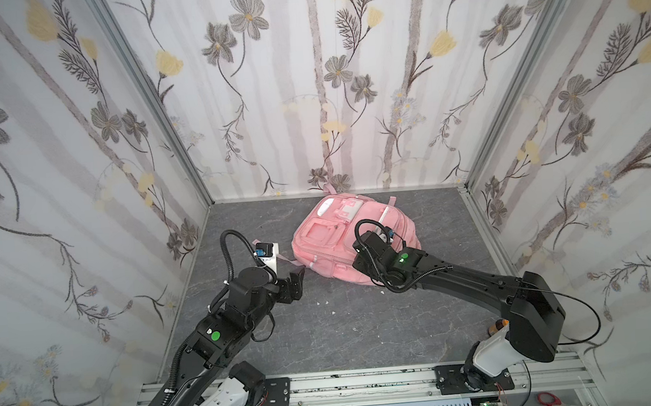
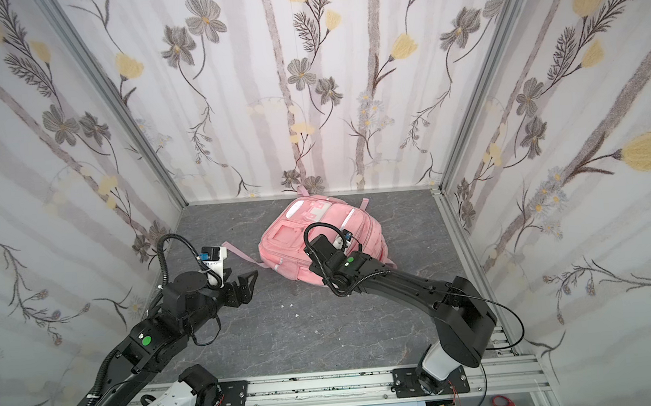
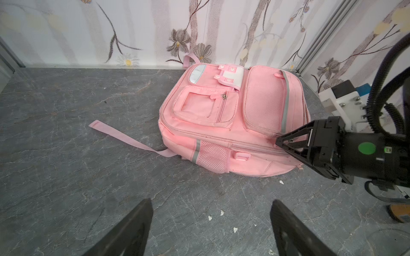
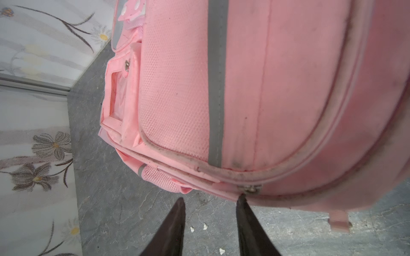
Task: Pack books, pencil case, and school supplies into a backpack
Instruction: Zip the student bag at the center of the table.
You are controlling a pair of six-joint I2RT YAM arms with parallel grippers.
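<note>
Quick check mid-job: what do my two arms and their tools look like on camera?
The left arm and right arm are matte black, each with a white base link and a round green dot near the wrist. Ribbed black cable hoses loop over the wrists, beside white camera mounts. The left tool and right tool each have two black, tapered, triangular fingers.
</note>
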